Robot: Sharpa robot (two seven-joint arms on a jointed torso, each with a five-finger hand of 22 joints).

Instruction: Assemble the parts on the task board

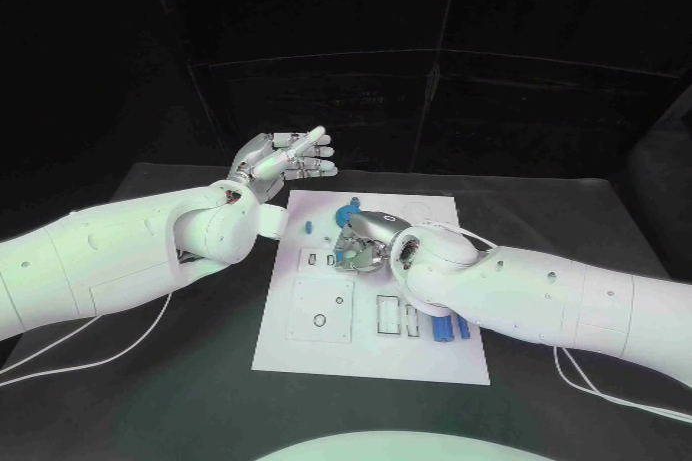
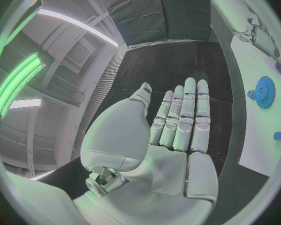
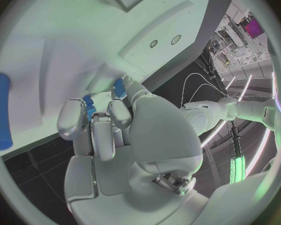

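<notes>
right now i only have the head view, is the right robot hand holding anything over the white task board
observer: yes, the right wrist view shows a small blue plastic part pinched at the fingertips of the right robot hand, fingers curled in.
operator: and the left robot hand, anything in its palm
observer: no, the left wrist view shows the left robot hand with a bare palm and its fingers straight, holding nothing.
</notes>
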